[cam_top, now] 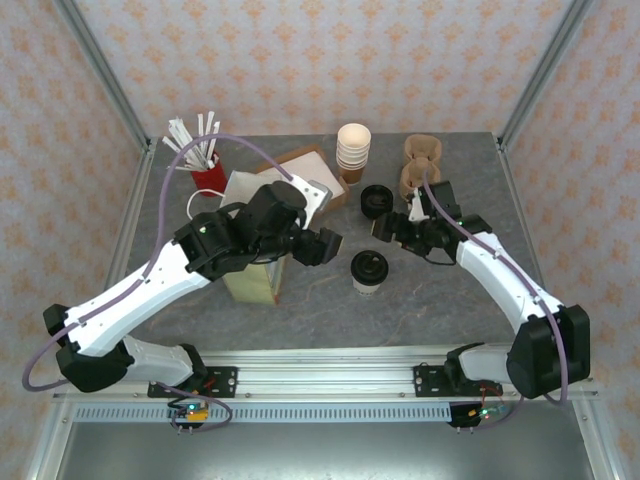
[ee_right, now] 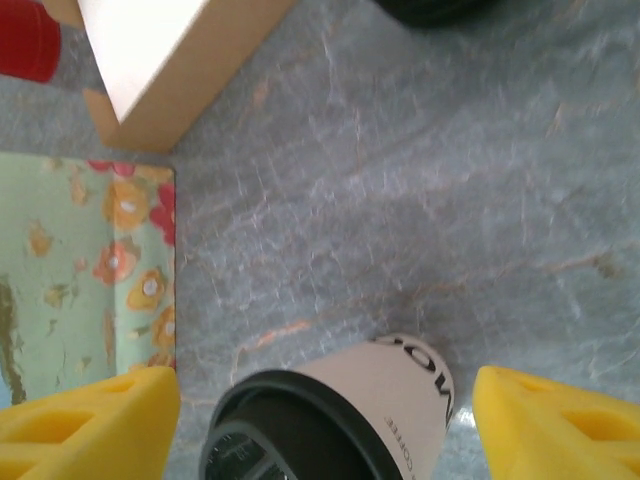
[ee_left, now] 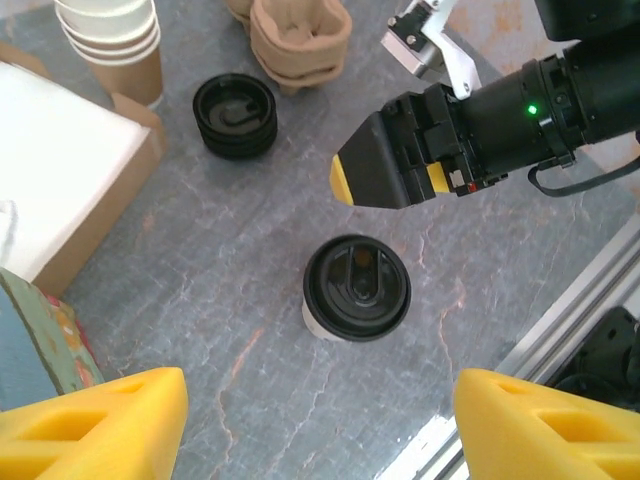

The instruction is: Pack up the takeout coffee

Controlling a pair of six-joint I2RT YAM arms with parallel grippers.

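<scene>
Flanking the upright takeout coffee (cam_top: 369, 270), left gripper (cam_top: 323, 246) and right gripper (cam_top: 384, 229) gape.

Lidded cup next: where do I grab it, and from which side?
Grip the cup on its paper wall just under the lid, with the jaws level across the round body. It stands upright, and the wider lid rim should stop it slipping down. Probably come from its right or far side: the bag stands to its left, and the open right gripper is close there.

Bright even light, faint shadows, mostly sharp
</scene>
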